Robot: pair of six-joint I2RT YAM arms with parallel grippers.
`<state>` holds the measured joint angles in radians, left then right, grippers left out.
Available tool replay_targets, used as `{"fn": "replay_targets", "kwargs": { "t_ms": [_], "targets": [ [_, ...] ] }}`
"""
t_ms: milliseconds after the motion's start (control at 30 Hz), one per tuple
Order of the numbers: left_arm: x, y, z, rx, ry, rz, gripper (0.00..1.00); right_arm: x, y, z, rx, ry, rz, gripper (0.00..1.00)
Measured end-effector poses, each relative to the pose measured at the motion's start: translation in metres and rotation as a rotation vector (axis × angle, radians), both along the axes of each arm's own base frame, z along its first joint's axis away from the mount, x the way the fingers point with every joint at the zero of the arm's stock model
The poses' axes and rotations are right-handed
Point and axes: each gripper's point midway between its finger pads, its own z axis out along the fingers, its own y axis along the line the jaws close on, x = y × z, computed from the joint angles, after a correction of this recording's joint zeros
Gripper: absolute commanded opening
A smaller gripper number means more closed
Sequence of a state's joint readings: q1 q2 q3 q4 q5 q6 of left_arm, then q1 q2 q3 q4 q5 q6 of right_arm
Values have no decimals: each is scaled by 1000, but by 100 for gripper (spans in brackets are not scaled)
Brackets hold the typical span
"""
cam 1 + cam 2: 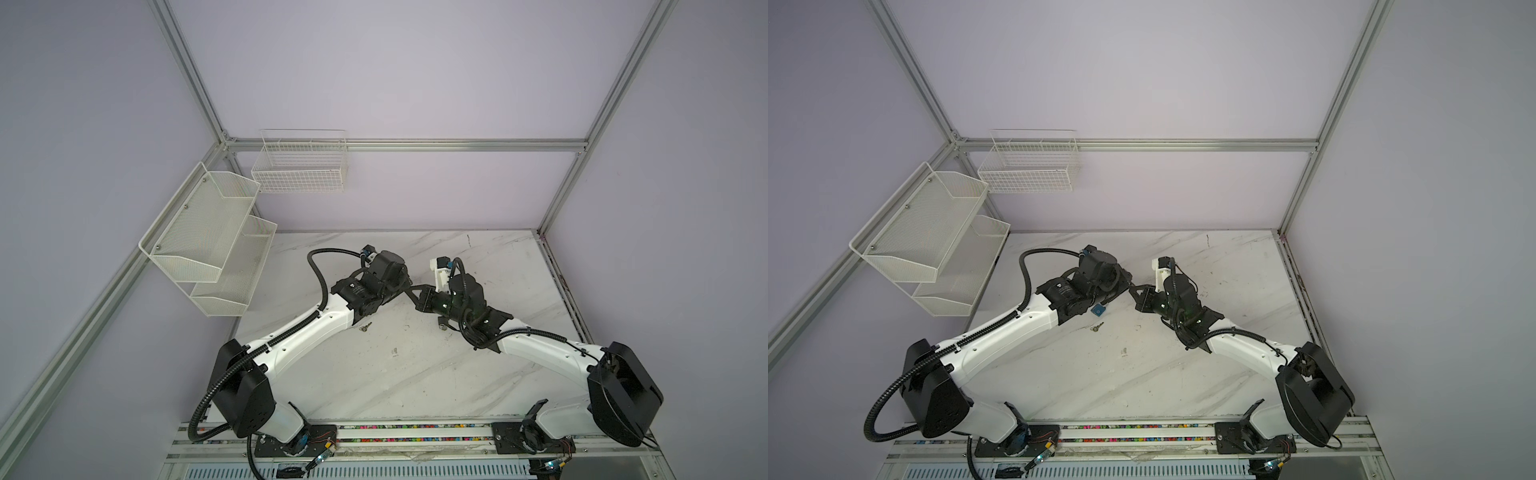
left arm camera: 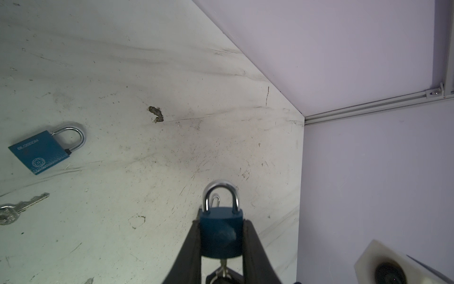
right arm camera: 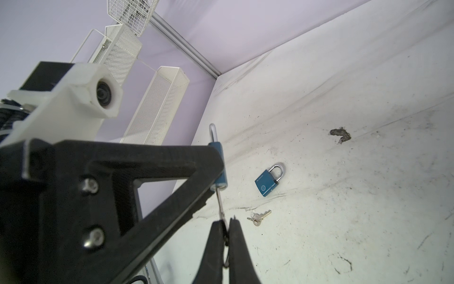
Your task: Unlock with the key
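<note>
My left gripper point(image 2: 221, 221) is shut on a blue padlock point(image 2: 220, 233) and holds it above the marble table, silver shackle pointing away. Both shackle legs sit in the body. A silver key point(image 3: 220, 204) runs from the padlock's point(image 3: 219, 167) underside into my right gripper point(image 3: 227, 221), which is shut on the key's head. In both top views the two grippers meet tip to tip over the table's middle, left gripper point(image 1: 405, 286) against right gripper point(image 1: 415, 296); padlock and key are hidden there.
A second blue padlock point(image 2: 41, 152) lies flat on the table point(image 2: 147, 61), with a spare key point(image 2: 22, 207) beside it, both below the left arm point(image 1: 1017, 328). A wire basket point(image 1: 301, 166) and mesh shelves point(image 1: 208, 232) hang on the far left walls.
</note>
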<state>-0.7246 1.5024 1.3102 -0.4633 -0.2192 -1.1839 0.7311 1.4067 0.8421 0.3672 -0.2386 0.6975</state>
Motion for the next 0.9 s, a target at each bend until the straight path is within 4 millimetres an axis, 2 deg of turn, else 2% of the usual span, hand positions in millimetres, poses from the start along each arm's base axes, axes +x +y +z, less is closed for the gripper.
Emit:
{"fn": "replay_targets", "kwargs": {
  "t_ms": [300, 533, 767, 900],
  "targets": [
    [0, 1, 1, 14, -8, -26, 2, 6, -2, 1, 39, 51, 12, 0],
    [1, 1, 10, 21, -39, -47, 2, 6, 1, 12, 85, 82, 32, 0],
    [2, 3, 22, 11, -80, -47, 3, 11, 2, 25, 43, 70, 10, 0],
    [1, 4, 26, 21, -95, -56, 3, 8, 5, 30, 94, 96, 42, 0]
  ]
}}
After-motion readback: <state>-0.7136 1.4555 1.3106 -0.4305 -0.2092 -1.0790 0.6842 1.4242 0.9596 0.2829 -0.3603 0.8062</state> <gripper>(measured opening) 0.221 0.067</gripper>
